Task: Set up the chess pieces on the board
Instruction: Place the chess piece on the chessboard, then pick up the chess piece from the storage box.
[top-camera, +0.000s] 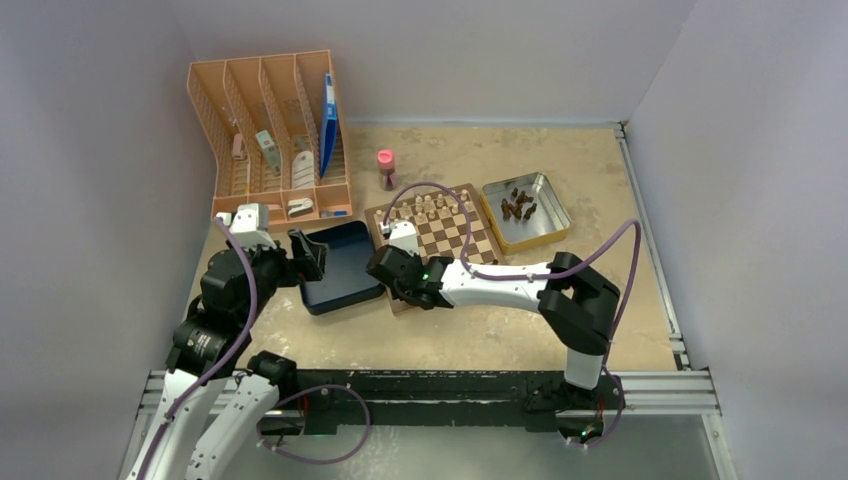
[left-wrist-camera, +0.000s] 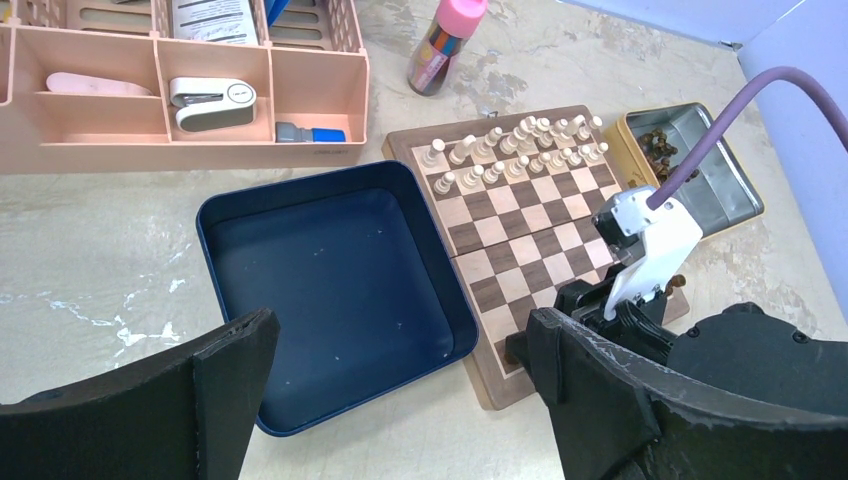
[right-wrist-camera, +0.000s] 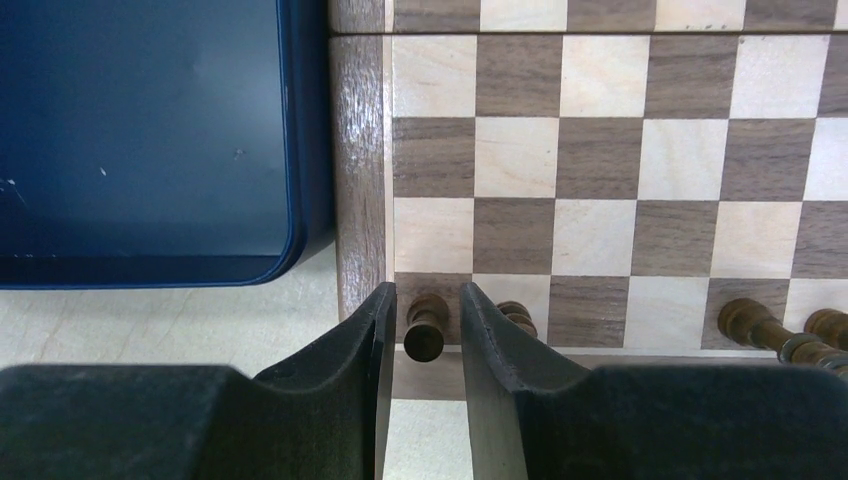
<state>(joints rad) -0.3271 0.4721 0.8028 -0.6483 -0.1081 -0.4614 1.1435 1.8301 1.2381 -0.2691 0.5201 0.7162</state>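
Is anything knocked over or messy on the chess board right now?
Nothing looks broken or spilled. The cream pieces stand in neat rows on the board. The only untidy bit is the heap of dark chess pieces jumbled in the metal tin.

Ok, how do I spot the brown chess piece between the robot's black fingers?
Look at the board beside the dark blue box. At its near corner on the box side, one dark brown piece stands on the corner square. It alone sits between the fingers of the right end effector; the other brown pieces stand further along that row.
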